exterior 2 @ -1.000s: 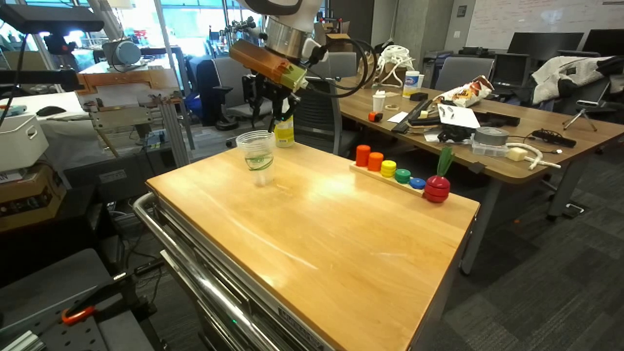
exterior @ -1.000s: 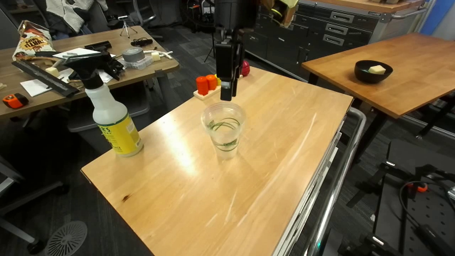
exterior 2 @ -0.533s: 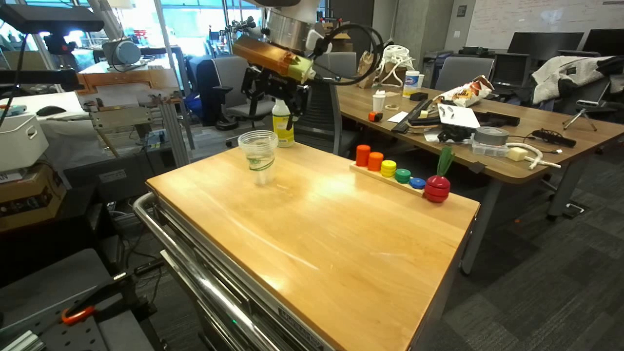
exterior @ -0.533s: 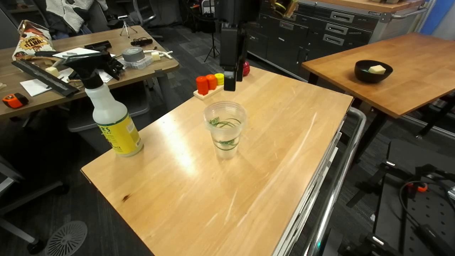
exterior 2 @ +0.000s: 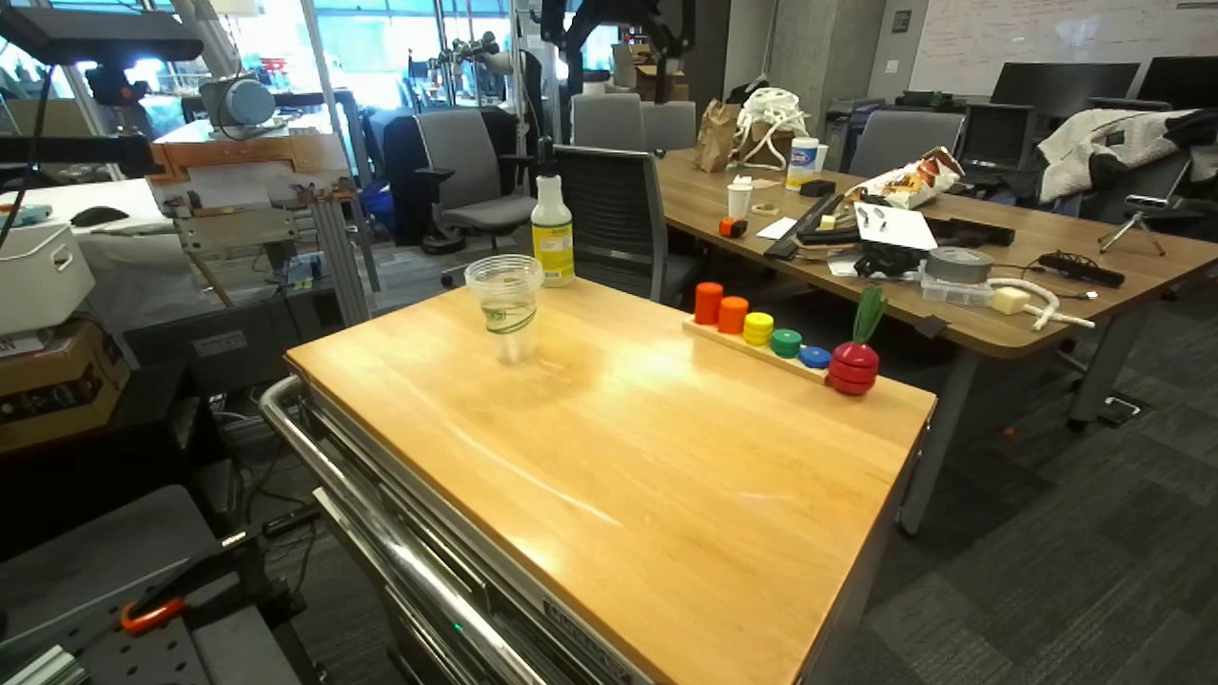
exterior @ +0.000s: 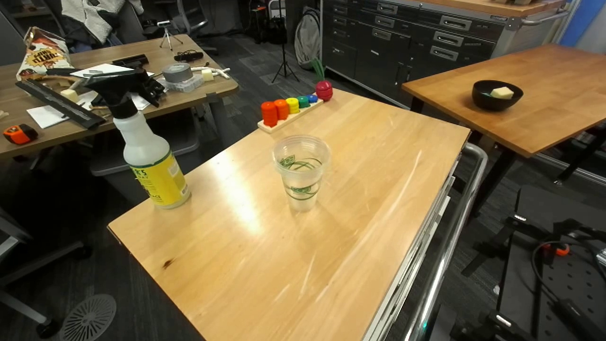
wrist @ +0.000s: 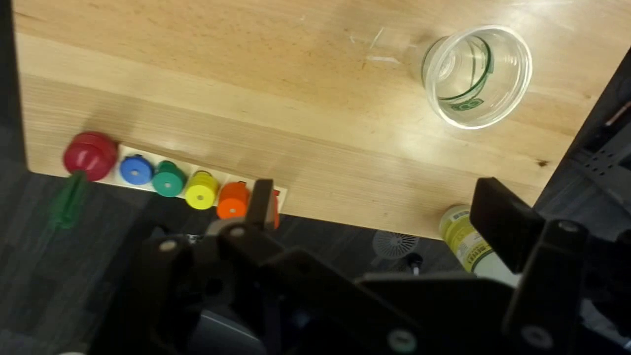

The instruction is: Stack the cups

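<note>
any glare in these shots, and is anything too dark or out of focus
In an exterior view, glare streaks the tabletop between the spray bottle and the cups; in an exterior view, the background windows are washed out; in the wrist view, the gripper is mostly near-black, and the green leaves on the red toy look blurred.

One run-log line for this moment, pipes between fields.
cups: nested, upright on table, count unclear | claw: open, empty, above and apart from cups | bottle: standing on table
</note>
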Available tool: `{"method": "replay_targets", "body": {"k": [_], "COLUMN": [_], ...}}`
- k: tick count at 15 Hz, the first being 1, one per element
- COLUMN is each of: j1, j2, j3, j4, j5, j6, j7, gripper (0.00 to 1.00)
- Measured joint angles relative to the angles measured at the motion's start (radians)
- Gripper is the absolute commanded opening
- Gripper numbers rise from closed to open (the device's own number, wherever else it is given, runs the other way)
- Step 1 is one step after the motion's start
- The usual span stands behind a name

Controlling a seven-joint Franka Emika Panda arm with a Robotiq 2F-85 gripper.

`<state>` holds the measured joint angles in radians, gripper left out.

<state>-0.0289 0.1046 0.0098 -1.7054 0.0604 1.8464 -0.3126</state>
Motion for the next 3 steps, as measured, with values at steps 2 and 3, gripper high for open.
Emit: {"method": "replay_targets", "body": {"k": [2,3], "j1": [-0.017,-0.023], "j2": [-0.003,-0.002], "j3": [-0.029,-0.035], "j4": [0.059,0.070], "j5": [-0.014,-0.015], "j6": [-0.072,-0.083], "j7": [0.014,0.014], "gripper": [1.00,1.00]}}
